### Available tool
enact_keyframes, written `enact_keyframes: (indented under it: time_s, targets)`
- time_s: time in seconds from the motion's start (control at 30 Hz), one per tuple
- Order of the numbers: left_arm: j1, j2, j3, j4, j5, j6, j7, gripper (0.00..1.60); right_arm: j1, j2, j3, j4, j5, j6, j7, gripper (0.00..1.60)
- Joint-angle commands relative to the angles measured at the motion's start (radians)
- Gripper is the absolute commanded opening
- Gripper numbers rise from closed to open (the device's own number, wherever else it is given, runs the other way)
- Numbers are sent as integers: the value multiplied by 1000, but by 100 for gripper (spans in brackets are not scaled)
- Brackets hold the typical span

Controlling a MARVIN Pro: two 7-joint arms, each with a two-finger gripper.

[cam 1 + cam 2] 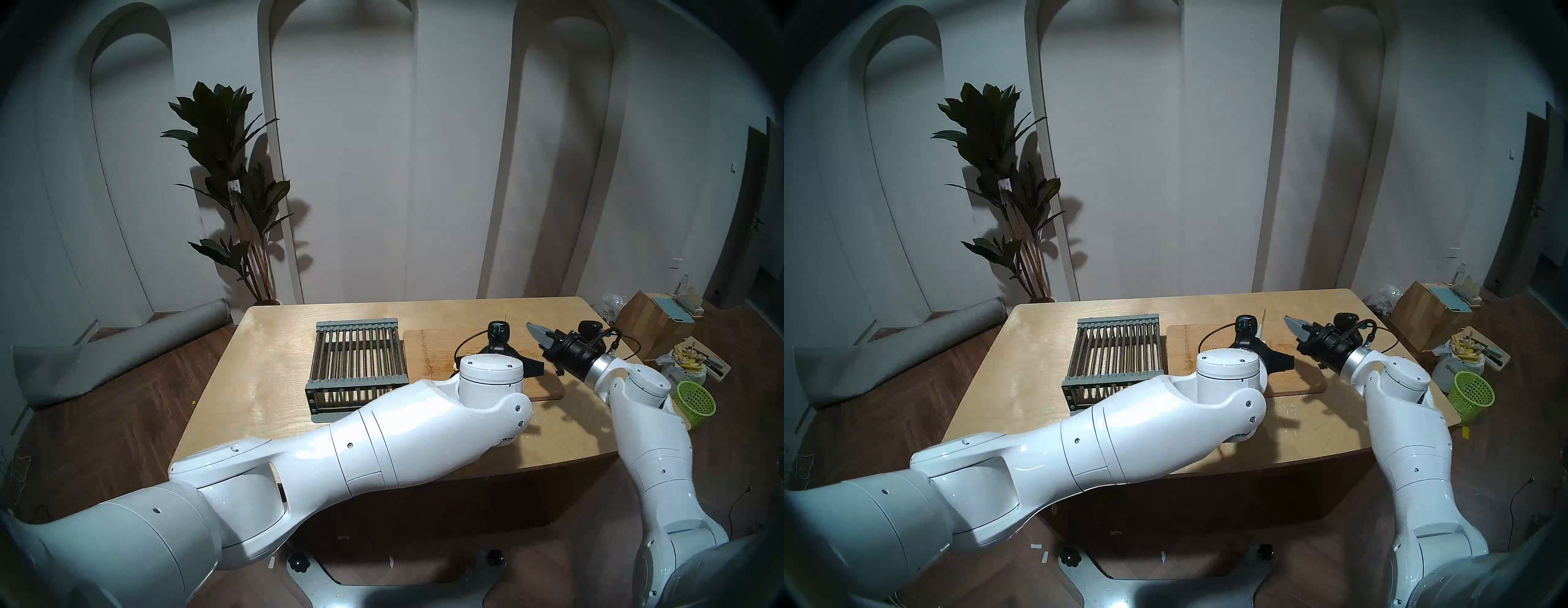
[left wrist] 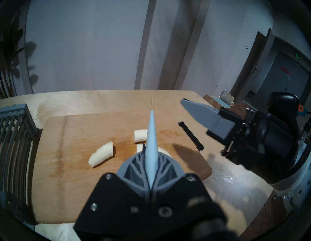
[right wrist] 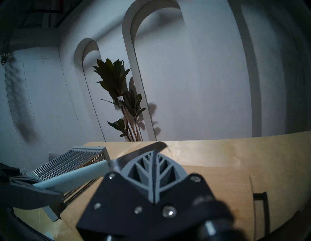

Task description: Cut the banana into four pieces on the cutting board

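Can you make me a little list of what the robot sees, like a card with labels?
left gripper: shut on the knife
knife: pale blue handle, thin blade pointing away over the board
right gripper: shut, holding nothing, raised above the board's slot end
banana: cut; three pieces show, one partly hidden by the gripper
cutting board: wooden, flat on the table
table: light wood
rack: grey metal, beside the board
plant: by the back wall

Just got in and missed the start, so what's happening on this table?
The robot is cutting a banana on the cutting board. Its left gripper is shut on a knife with a pale blue handle, held above the board. Cut pieces lie on the board. The right gripper is shut, empty, in the air.
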Motion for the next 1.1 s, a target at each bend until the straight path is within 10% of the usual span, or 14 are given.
enact_keyframes:
  time_s: [0.0, 0.6, 1.07]
  targets:
    - [-54, 34, -24, -48, 23, 16, 17, 0, -40, 38, 110, -70, 51, 8, -7, 0]
    - [-36, 240, -102, -257, 21, 97, 211, 0, -218, 65, 312, -48, 53, 24, -41, 0]
    - [37, 311, -189, -471, -156, 209, 440, 0, -263, 63, 314, -18, 29, 3, -28, 0]
